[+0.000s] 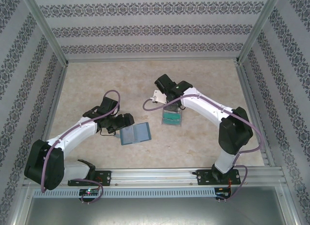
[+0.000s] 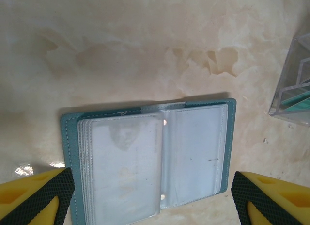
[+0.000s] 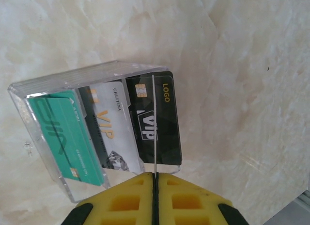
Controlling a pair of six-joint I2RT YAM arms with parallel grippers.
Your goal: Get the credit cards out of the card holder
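The teal card holder (image 2: 145,162) lies open on the table, its clear sleeves showing no cards; from above it sits at centre-left (image 1: 135,134). My left gripper (image 2: 152,188) hangs over it, open, fingers wide on either side and touching nothing; in the top view it is just left of the holder (image 1: 126,121). My right gripper (image 3: 155,175) is shut on a thin credit card (image 3: 154,123) seen edge-on. Below it, a teal card (image 3: 63,137), a grey card (image 3: 109,133) and a black card (image 3: 167,130) rest in a clear box.
The clear plastic box (image 1: 172,119) stands right of the card holder, its corner at the right edge of the left wrist view (image 2: 295,89). Patterned walls enclose the marbled table (image 1: 111,84) on three sides. A metal rail (image 1: 160,175) runs along the near edge.
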